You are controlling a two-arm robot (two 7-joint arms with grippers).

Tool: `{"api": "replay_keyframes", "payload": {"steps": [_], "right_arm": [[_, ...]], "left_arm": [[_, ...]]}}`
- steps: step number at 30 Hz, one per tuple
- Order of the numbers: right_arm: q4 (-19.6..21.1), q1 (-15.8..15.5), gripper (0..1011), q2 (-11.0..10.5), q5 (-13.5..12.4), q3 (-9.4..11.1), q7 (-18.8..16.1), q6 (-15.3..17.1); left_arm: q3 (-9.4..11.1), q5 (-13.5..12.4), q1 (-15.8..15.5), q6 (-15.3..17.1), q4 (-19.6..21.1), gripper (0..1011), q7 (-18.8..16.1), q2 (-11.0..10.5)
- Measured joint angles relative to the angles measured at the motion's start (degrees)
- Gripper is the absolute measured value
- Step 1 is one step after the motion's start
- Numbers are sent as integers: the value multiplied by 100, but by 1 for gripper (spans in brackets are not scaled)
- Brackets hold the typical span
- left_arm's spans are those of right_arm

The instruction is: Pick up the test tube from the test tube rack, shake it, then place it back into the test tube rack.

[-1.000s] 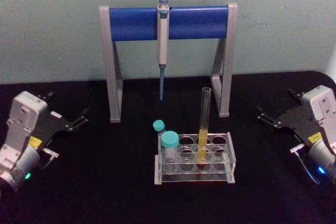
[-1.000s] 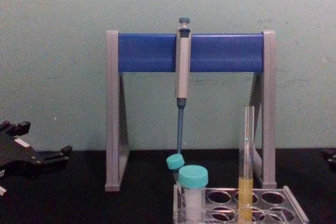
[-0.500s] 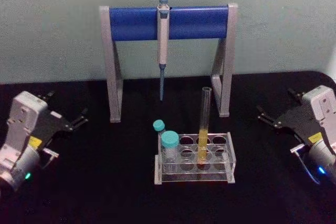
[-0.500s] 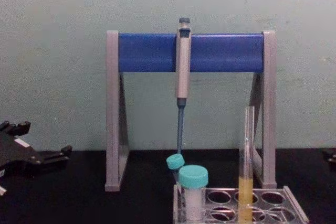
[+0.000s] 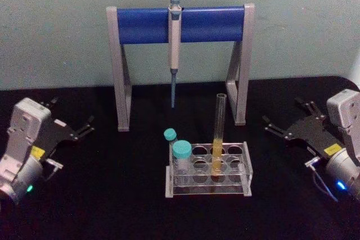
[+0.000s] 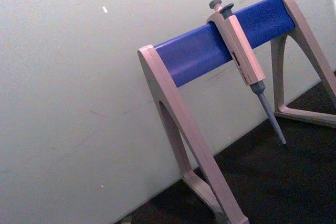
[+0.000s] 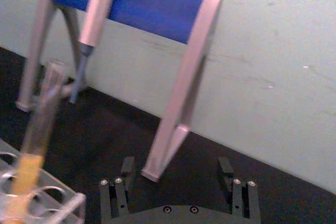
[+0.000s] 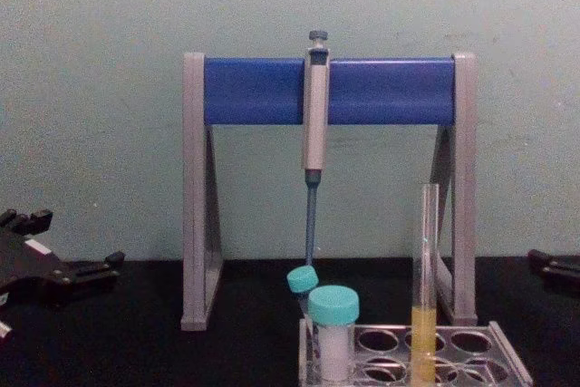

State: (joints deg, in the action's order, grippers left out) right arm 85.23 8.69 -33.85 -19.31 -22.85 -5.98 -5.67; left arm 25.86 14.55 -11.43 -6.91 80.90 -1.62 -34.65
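Currently in hand: we are judging the pick-up as not yet begun, since the test tube (image 5: pixel 218 133) is standing in the test tube rack (image 5: pixel 208 188).
Tube position: we are finding it upright in a hole right of the rack's middle. Yellow-orange liquid is filling its lower part, and most of its length is rising clear above the top plate.
Rack position: we are noting it sitting mid-bench (image 5: pixel 112 195), in front of the blue-barred stand (image 5: pixel 180 23).
Right gripper (image 5: pixel 280 112): we are seeing it hovering right of the rack, its fingers spread wide and holding nothing.
Left gripper (image 5: pixel 73 111): we are recording it idling at the far left, fingers apart and empty.
Deciding relation: the tube is lying leftward of the right fingers, apart from them, with its long axis vertical. We are rating the right arm as clearly the nearer.
Approach: we are judging that a sideways reach is needed, closing across the bare upper glass.
Obstruction: the teal-capped vials (image 5: pixel 181 155) are standing at the rack's left end, away from that path.
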Motion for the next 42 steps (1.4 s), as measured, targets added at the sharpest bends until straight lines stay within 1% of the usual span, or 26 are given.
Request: {"api": "replay_keyframes", "payload": {"steps": [3, 4, 5, 6, 9, 10, 13, 15, 18, 19, 21, 22, 25, 26, 27, 35, 42], "right_arm": [[63, -26, 1000, 15, -137, 35, -175, 38], [97, -39, 1000, 27, -253, 60, -329, 73], [114, -45, 1000, 32, -322, 71, -408, 97], [146, -54, 1000, 44, -467, 96, -581, 151], [186, -66, 1000, 54, -653, 126, -812, 236], [210, -70, 1000, 65, -791, 151, -974, 303], [248, -77, 1000, 78, -988, 186, -1223, 406], [278, -72, 1000, 82, -1189, 210, -1539, 516], [282, -51, 1000, 83, -1332, 214, -1799, 599], [278, -29, 1000, 89, -1402, 214, -1948, 658], [264, -7, 1000, 100, -1475, 215, -2097, 723], [233, 24, 1000, 109, -1556, 211, -2232, 786], [178, 77, 1000, 120, -1664, 188, -2406, 862], [128, 128, 1000, 123, -1722, 155, -2522, 911], [109, 152, 1000, 124, -1737, 137, -2553, 935], [-171, 464, 1000, 197, -1768, -79, -2725, 1080], [-640, 891, 1000, 370, -1801, -298, -2931, 1120]], "left_arm": [[0, 0, 0, 0, 0, 1010, 0, 0], [1, 0, 0, 0, 0, 1010, 0, 0], [0, 0, 0, 0, 0, 1010, 0, 0], [0, 0, 0, 0, 0, 1010, 0, 0], [0, 0, 0, 0, 0, 1010, 0, 0], [0, 0, 0, 0, 0, 1010, 0, 0], [0, 0, 0, 0, 0, 1010, 0, 0], [0, 0, 0, 0, 0, 1010, 0, 0], [0, 0, 0, 0, 0, 1010, 0, 0], [0, 0, 0, 0, 0, 1009, 0, 0], [0, 0, 0, 0, 0, 1010, 0, 0], [0, 0, 0, 0, 0, 1010, 0, 0], [0, 0, 0, 0, 0, 1010, 0, 0], [0, 0, 0, 0, 0, 1009, 0, 0], [0, 0, 0, 0, 0, 1010, 0, 0], [0, 0, 0, 0, 0, 1010, 0, 0], [0, 0, 0, 0, 0, 1010, 0, 0]]}}
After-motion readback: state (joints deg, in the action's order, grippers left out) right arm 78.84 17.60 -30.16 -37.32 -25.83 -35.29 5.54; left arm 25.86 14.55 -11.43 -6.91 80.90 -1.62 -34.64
